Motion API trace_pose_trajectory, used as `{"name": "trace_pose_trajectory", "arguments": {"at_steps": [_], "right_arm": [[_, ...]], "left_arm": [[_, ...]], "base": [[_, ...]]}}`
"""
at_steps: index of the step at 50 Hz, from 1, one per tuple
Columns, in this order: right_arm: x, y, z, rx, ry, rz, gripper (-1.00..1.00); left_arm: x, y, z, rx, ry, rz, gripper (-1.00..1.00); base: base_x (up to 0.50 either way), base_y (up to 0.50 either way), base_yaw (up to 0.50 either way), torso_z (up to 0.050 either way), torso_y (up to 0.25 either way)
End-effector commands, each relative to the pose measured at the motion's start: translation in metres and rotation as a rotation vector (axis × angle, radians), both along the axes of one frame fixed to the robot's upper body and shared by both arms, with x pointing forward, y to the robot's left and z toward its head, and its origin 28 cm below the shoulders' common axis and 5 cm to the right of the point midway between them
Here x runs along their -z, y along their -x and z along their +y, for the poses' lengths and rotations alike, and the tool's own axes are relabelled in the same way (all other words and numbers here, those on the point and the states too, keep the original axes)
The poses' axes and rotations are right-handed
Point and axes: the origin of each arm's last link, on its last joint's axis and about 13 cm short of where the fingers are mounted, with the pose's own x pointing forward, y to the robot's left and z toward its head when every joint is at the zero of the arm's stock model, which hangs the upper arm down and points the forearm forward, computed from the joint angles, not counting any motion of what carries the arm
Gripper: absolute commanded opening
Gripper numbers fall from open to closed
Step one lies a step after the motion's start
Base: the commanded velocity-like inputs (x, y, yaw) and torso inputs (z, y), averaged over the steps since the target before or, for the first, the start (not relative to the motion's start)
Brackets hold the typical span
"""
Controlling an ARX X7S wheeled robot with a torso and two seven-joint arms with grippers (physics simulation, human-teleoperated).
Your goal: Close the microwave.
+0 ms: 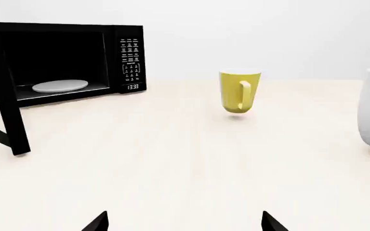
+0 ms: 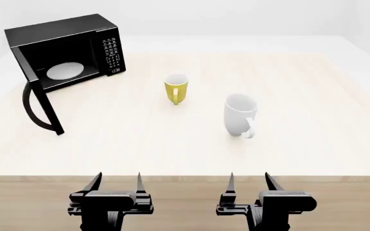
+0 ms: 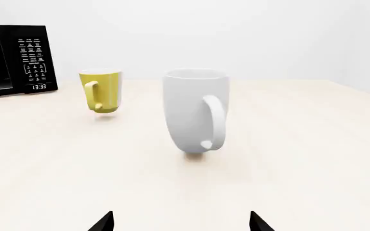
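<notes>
The black microwave (image 2: 75, 33) stands at the table's far left, its door (image 2: 44, 106) swung wide open toward me, the curved handle on the outer side. A white round plate (image 2: 65, 71) lies inside, and the keypad panel (image 2: 111, 53) faces me. It also shows in the left wrist view (image 1: 63, 62) and partly in the right wrist view (image 3: 18, 60). My left gripper (image 2: 116, 182) and right gripper (image 2: 249, 181) are both open and empty at the table's near edge, far from the microwave.
A yellow mug (image 2: 176, 88) stands mid-table and a larger white mug (image 2: 240, 114) to its right, nearer me; both lie between the grippers and the table's far side. The light wooden table (image 2: 313, 96) stretches wide.
</notes>
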Motion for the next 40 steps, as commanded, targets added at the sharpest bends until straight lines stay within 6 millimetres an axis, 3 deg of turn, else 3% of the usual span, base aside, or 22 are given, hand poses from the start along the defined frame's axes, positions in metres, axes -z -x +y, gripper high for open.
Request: {"name": "trace_pose_trajectory", "arguments": {"at_steps": [1,15,40], "right_arm": [[-0.001,0.0,-0.001,0.004,-0.005,-0.005,1.0],[-0.01,0.003,-0.002,0.001,-0.029,-0.009,1.0],[-0.055,0.022,-0.004,-0.001,-0.02,0.018,1.0]], "left_arm": [[-0.001,0.001,0.0,0.001,-0.003,0.001,1.0],[-0.002,0.003,-0.002,0.013,-0.009,0.015,1.0],[-0.048,0.016,0.003,0.03,-0.041,0.038,1.0]], "base": [[0.0,0.0,0.0,0.0,0.0],[0.0,0.0,0.0,0.0,0.0],[0.0,0.0,0.0,0.0,0.0]]}}
